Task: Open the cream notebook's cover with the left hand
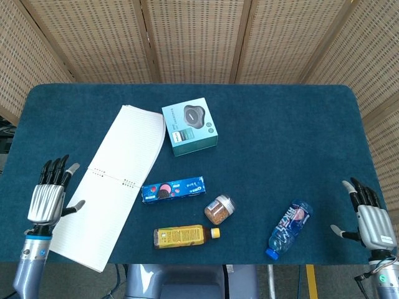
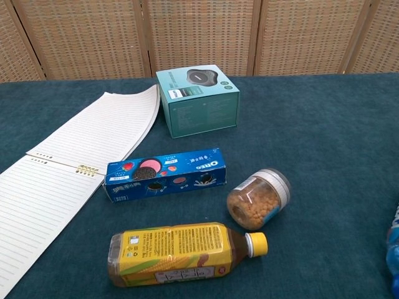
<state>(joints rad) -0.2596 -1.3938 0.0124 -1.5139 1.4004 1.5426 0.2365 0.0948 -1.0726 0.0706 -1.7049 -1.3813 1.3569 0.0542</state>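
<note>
Lying open: notebook (image 1: 115, 180), lined pages showing, on table's (image 1: 280, 143) left side.
Left hand (image 1: 48, 198): hovering beside notebook's left edge, fingers spread, holding nothing.
Right hand (image 1: 369, 219): fingers spread, holding nothing.

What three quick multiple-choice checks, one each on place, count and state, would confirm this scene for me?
1. What lies just in front of the Oreo box?
A. the teal box
B. the yellow bottle
C. the notebook

2. How many bottles lie on the table?
A. two
B. one
C. four

3. How is the notebook now?
A. shut
B. standing on edge
C. lying open, lined pages up

Answers:
1. B: the yellow bottle lies nearest the chest camera, right below the Oreo box.
2. A: the yellow bottle and the blue bottle are the only ones in the head view.
3. C: both lined pages show flat, and the left robot hand is off it, fingers spread; the right robot hand holds nothing.
</note>
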